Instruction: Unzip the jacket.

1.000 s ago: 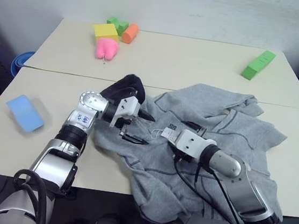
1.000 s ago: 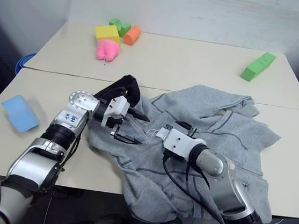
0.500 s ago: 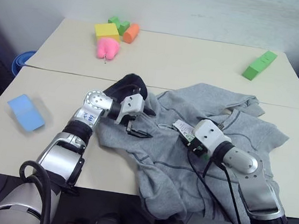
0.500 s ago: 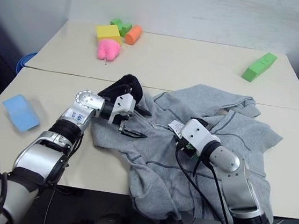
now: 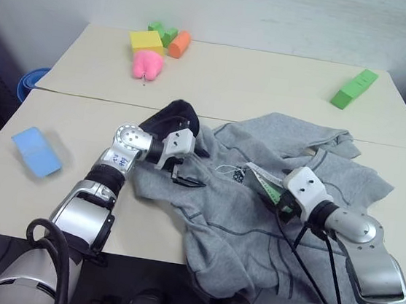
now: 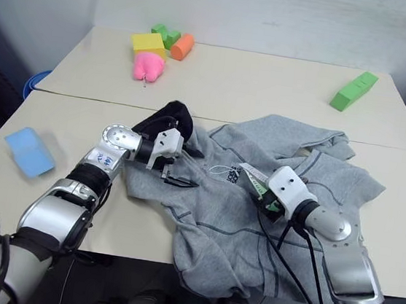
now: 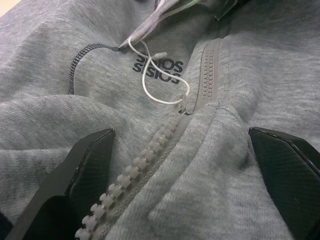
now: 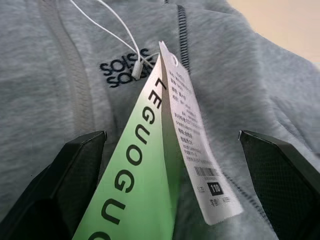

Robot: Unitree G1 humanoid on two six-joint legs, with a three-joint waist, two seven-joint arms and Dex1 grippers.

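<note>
Lying crumpled on the table [image 5: 218, 80], the jacket [image 5: 285, 205] has its zipper [image 7: 167, 132] right ahead of the left gripper [image 5: 190, 167], whose fingers are wide apart. The right gripper [image 5: 275, 193], also spread, sits by the hang tag [image 8: 165, 165], farther off.

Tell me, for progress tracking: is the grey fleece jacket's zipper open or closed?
Partly open: the zipper teeth lie separated below the slider.

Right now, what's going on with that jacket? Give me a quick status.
Both hands open, left hand and right hand over the jacket. Zipper part open near the collar. Paper tag hangs between the right fingers.
</note>
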